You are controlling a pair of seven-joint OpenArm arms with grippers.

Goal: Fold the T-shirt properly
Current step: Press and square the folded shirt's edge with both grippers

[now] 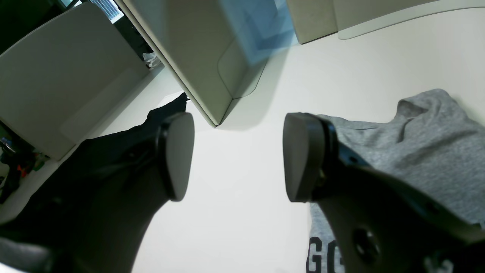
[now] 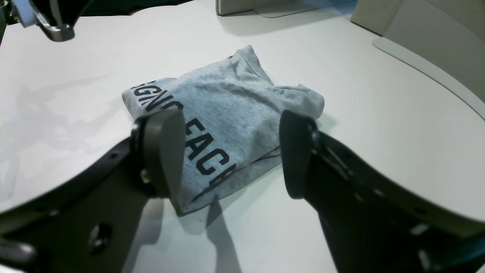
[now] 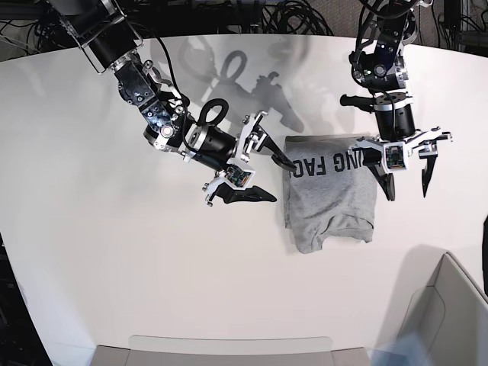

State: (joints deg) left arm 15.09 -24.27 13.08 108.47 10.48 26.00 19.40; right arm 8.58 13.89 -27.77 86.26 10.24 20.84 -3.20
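T-shirt (image 3: 329, 200): folded grey bundle, lettering up, lying mid-table (image 3: 114, 267) between both arms.
Right gripper (image 3: 259, 171): jaws spread wide, empty, just left of the shirt.
Left gripper (image 3: 404, 177): jaws apart, empty, at the shirt's right edge.

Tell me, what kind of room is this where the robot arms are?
Probably a robot lab or workshop. Two arms work over a big white table, a grey T-shirt lies folded on it for practice, and tangled black cables hang behind the table.
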